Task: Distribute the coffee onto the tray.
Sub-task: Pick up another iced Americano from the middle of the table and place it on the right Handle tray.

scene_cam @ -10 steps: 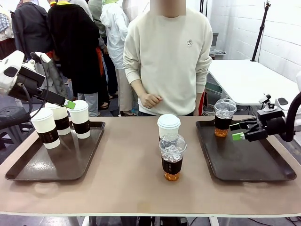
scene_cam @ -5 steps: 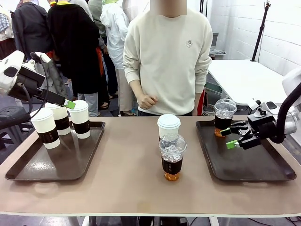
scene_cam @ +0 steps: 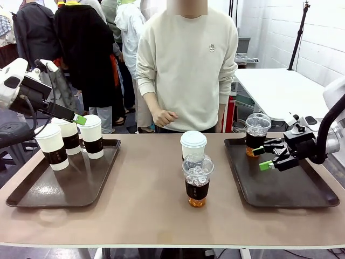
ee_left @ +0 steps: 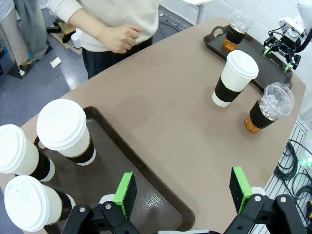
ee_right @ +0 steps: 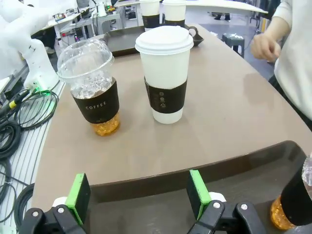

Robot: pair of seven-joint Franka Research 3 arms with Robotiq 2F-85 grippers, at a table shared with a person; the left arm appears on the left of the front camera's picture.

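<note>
Three white lidded coffee cups with dark sleeves stand at the far end of the left tray. My left gripper hovers open just above them; in its wrist view the gripper holds nothing over the cups. Mid-table stand a fourth white cup and an iced coffee. Another iced coffee sits on the right tray's far corner. My right gripper is open beside it, low over the tray. Its wrist view looks at the iced coffee and the white cup.
A person in a cream sweater stands at the far edge, one loosely closed hand held above the table. Bare tabletop lies between the trays. A white table stands behind on the right, and people stand behind on the left.
My right gripper has moved left and slightly down over the right tray, still open. The person has shifted a little to the left. The left arm and the cups have not moved.
</note>
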